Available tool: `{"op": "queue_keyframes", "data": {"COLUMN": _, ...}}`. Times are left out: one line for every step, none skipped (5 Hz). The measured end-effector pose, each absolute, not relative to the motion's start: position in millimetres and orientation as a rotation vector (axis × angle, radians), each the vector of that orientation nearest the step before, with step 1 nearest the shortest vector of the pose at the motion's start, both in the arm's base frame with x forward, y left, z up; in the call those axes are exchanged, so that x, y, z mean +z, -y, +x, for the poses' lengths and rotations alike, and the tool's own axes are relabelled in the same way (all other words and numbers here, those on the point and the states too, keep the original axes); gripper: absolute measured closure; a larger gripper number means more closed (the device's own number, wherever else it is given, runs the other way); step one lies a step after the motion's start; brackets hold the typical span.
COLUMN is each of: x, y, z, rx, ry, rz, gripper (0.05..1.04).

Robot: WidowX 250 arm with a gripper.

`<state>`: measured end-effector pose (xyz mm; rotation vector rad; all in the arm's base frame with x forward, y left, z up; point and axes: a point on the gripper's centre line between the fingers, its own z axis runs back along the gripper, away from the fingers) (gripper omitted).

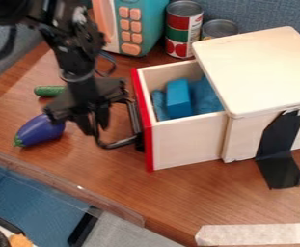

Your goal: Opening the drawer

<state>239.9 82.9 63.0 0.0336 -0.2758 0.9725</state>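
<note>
I have the tool [92, 124] at the black handle [118, 144] on the drawer's red front; I can't tell whether it is open or closed. The drawer [185, 144] sticks well out of its wooden box [262, 67], a blue block [178, 99] inside. Left of the handle, a toy eggplant [39, 131] lies near the tabletop's [197, 190] front edge, two cans [183, 29] toward its back.
</note>
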Motion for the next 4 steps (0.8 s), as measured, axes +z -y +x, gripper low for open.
{"op": "queue_keyframes", "data": {"x": 69.9, "y": -81.8, "z": 239.7, "rx": 0.959, "ry": 0.294, "rz": 0.033, "gripper": 0.354}}
{"op": "queue_keyframes", "data": {"x": 80.3, "y": -81.1, "z": 238.6, "rx": 0.954, "ry": 0.303, "rz": 0.030, "gripper": 0.096}}
{"op": "queue_keyframes", "data": {"x": 96.5, "y": -79.6, "z": 235.4, "rx": 0.951, "ry": 0.327, "rz": 0.021, "gripper": 0.079}}
{"op": "queue_keyframes", "data": {"x": 123.2, "y": -78.8, "z": 231.9, "rx": 0.941, "ry": 0.362, "rz": 0.017, "gripper": 0.083}}
